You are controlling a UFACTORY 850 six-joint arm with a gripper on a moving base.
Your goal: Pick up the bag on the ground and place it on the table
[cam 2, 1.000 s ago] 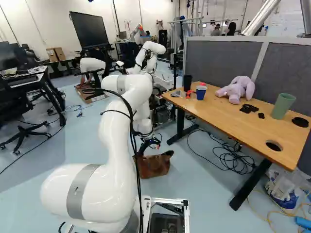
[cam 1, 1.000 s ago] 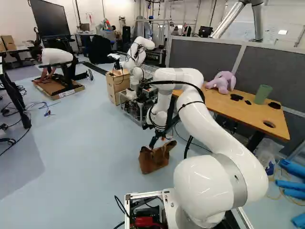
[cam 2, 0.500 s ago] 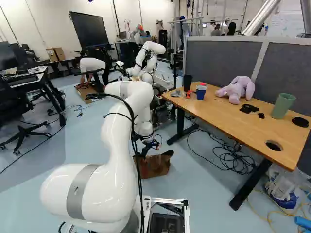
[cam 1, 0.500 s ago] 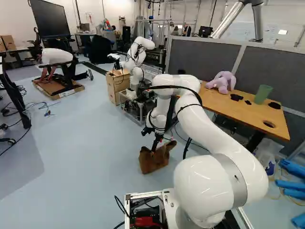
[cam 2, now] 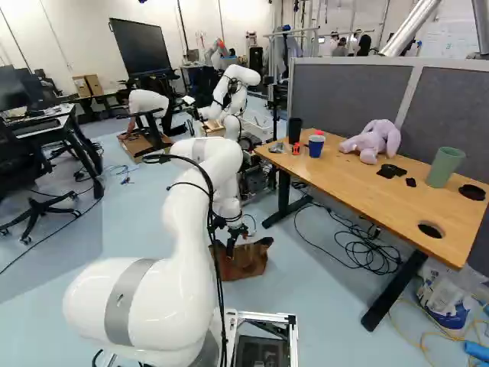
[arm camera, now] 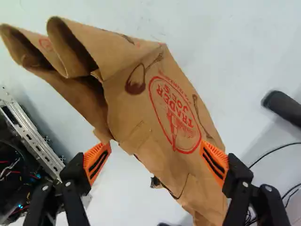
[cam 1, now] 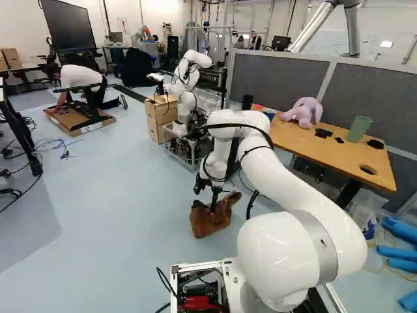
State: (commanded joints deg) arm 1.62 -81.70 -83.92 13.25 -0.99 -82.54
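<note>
The grasp is judged to be the step in hand: the brown paper bag [cam 2: 248,262] is seen on the floor [cam 1: 130,195], with the gripper [arm camera: 155,147] held at it and its 2 fingers spread wide; nothing is clasped. Before any lift toward the table [cam 2: 359,180], the paper should be centred between the 2 pads and pinched firmly, since a shallow bite may be lost or torn.

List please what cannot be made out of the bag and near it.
Inside of the bag: wrist view, its folds hide it.
Bag's left end, right base view: behind the arm and cables.
Black bar's other end: wrist view, edge cuts it off.
</note>
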